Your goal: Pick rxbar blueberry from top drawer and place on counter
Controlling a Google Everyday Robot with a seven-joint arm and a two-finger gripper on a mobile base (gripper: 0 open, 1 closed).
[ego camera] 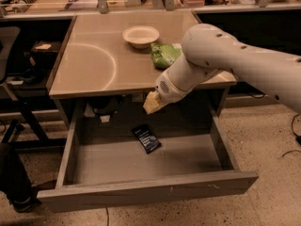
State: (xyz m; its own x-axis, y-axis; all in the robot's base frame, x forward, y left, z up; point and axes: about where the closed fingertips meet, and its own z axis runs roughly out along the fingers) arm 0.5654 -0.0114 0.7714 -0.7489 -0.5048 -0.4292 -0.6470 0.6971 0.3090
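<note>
Nearest, the 1 top drawer (pixel 141 190) stands pulled open, and 1 rxbar blueberry (pixel 146 138) lies tilted on its grey floor, toward the back and near the middle. Above the bar and apart from it hangs the 1 gripper (pixel 151 103), just below the front edge of the counter (pixel 89 65) – whether it is parted or closed I cannot tell. Farther back on the counter sit 1 green bag (pixel 163 54) and 1 white bowl (pixel 141 36), near each other

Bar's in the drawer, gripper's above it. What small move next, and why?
Probably lower the gripper onto the dark flat-wrapped rxbar blueberry: it lies ungrasped on the grey metal top drawer's floor, just below the gripper, not on the beige counter.
</note>
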